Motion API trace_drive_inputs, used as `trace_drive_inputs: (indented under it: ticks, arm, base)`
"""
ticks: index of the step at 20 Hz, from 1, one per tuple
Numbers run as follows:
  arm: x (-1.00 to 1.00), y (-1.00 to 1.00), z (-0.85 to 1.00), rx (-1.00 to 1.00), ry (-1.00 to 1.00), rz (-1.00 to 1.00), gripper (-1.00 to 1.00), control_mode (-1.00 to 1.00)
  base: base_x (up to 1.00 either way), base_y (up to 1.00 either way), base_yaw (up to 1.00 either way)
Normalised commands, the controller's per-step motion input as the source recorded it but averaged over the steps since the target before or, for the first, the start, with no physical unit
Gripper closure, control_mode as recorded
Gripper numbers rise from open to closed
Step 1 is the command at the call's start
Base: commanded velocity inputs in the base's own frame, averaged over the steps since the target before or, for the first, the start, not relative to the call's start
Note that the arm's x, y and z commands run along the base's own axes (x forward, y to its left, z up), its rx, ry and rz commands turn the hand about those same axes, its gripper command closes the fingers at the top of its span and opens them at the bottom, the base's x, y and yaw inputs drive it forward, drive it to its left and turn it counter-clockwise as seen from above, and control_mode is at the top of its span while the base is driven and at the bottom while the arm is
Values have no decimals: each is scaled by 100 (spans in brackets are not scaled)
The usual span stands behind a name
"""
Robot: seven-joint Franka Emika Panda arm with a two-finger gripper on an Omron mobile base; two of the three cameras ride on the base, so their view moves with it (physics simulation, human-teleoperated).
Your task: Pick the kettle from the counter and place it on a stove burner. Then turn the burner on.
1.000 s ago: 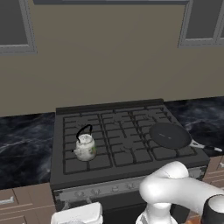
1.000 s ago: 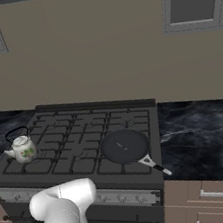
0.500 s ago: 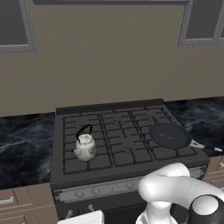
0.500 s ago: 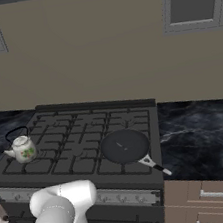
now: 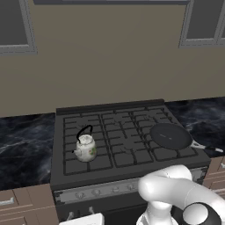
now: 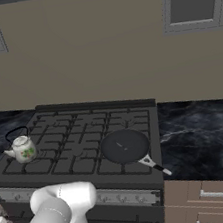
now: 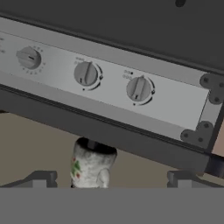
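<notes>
One kettle [image 5: 85, 148] stands on the front-left burner of one stove [image 5: 127, 176], near its left edge. The stove carries six grated burners, in two rows of three. One frying pan [image 5: 169, 136] lies toward its front-right corner. Three round knobs [image 7: 85, 73] show on the grey front strip in the hand view. Two glass-fronted cabinets hang on the wall, one near each upper corner.

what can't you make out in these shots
- knob markings, hand view: too small and blurred to read.
- kettle, hand view: one end is cut off at the bottom edge.
- stove front strip, left base view: its right part is hidden behind the arm.
</notes>
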Motion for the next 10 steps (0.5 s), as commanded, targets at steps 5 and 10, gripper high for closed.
trace_drive_inputs:
  ticks: [5, 10]
  arm:
    - [32, 0, -18, 0, -1, 0, -100, -100]
    - [32, 0, -18, 0, -1, 0, -100, -100]
  base:
    - [0, 0, 0]
    - [0, 0, 0]
